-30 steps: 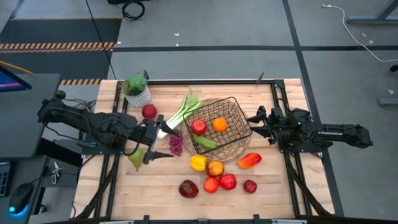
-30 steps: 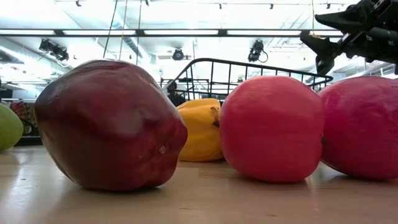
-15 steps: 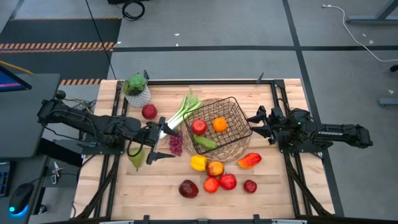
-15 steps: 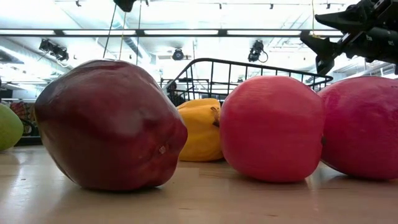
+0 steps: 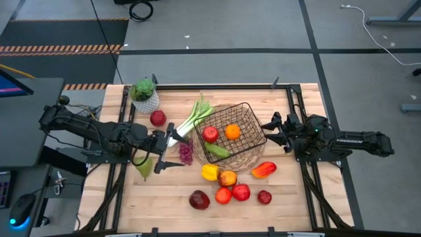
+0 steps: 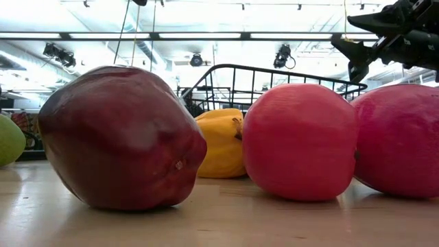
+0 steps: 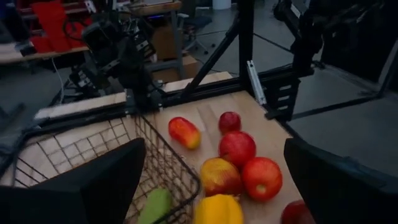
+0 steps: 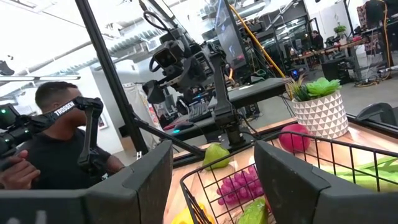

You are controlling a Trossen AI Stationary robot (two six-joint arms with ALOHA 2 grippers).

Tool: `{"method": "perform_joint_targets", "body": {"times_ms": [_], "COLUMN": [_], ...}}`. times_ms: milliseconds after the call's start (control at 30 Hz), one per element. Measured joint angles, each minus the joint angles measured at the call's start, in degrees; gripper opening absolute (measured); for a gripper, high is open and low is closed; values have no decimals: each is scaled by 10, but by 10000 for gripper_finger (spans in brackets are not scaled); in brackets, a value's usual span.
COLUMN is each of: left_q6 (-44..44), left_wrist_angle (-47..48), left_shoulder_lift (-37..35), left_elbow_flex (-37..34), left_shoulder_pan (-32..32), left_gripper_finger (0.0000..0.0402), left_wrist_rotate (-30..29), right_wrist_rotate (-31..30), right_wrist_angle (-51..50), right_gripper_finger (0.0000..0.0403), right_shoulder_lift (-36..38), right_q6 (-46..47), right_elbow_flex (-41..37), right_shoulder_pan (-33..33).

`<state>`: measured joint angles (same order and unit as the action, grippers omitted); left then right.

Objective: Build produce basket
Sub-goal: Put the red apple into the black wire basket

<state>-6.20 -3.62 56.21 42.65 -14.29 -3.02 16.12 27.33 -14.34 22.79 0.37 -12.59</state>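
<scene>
The wire basket [image 5: 245,146] stands mid-table on its round wicker base and holds a red apple [image 5: 210,133], an orange [image 5: 232,131] and a green piece [image 5: 217,150]. My left gripper [image 5: 170,148] hovers open left of it, above the leek's white end [image 5: 173,139] and the purple grapes [image 5: 186,153]. In its wrist view the left gripper [image 7: 211,186] faces the basket corner [image 7: 171,158]. My right gripper [image 5: 268,131] is open just off the basket's right side. Loose apples [image 5: 241,192], a yellow pepper [image 5: 210,172] and a red pepper [image 5: 263,170] lie on the table near the basket.
A green pear [image 5: 145,168] lies under my left arm, and a red apple [image 5: 158,118] lies beside the white plant pot [image 5: 145,97] at the far left. A dark red apple [image 6: 120,137] fills the low view. A person [image 8: 53,127] is beyond the table's left side.
My left gripper has come down a little, staying open. Nothing on the table has moved.
</scene>
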Motion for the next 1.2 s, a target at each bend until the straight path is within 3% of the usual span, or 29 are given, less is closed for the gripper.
{"method": "perform_joint_targets", "body": {"times_ms": [733,1200], "left_q6": [-79,-34], "left_wrist_angle": [0,-36], "left_shoulder_lift": [-1,-1], "left_elbow_flex": [0,0], "left_shoulder_pan": [69,69], "left_gripper_finger": [389,389], "left_wrist_rotate": [-2,-1], "right_wrist_rotate": [0,0], "right_wrist_angle": [0,0], "right_gripper_finger": [231,231], "right_shoulder_lift": [0,0], "right_q6": [0,0], "right_elbow_flex": [0,0], "right_shoulder_pan": [0,0]}}
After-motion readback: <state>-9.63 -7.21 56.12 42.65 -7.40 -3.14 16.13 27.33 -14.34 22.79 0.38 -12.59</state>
